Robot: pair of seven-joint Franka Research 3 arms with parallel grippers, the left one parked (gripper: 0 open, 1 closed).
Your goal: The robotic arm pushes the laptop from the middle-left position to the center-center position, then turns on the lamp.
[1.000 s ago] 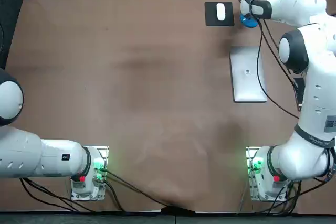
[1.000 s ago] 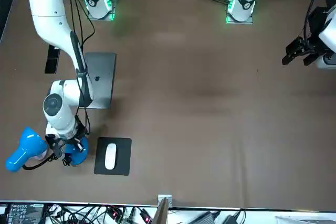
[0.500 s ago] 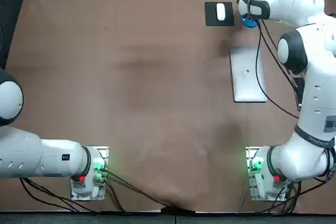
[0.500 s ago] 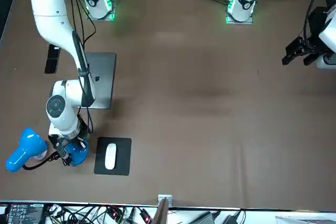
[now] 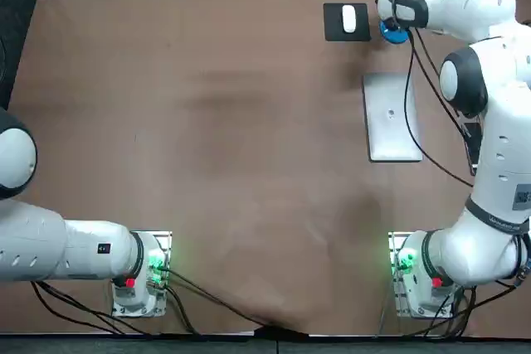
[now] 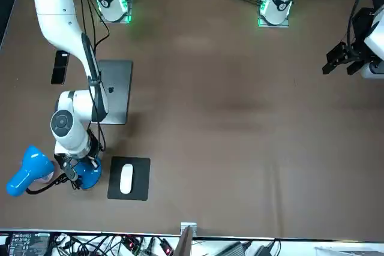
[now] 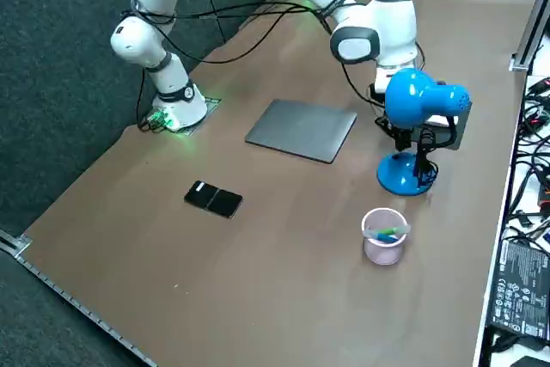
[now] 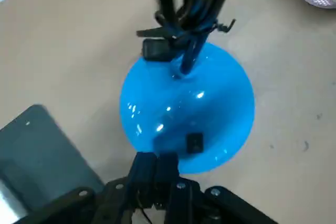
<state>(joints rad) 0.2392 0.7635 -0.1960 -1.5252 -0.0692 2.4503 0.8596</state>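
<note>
Two fingers of our claw (image 8: pixel 156 163) sit pressed together, low over the lamp (image 8: pixel 189 108) base, beside its small button (image 8: pixel 195 142). We judge the laptop (image 5: pixel 392 118) push done and the switching left; we see no glow yet. The laptop lies closed on the table (image 5: pixel 207 122), right of the middle, its long axis running straight away from the robot.

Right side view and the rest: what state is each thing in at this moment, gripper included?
laptop: lid closed, lying flat.
lamp: upright, no glow visible.
right gripper: shut, fingertips at the lamp's base, near its button.
phone: flat, screen dark.
mouse: resting on its pad.
cup: upright, something green and blue inside.
</note>
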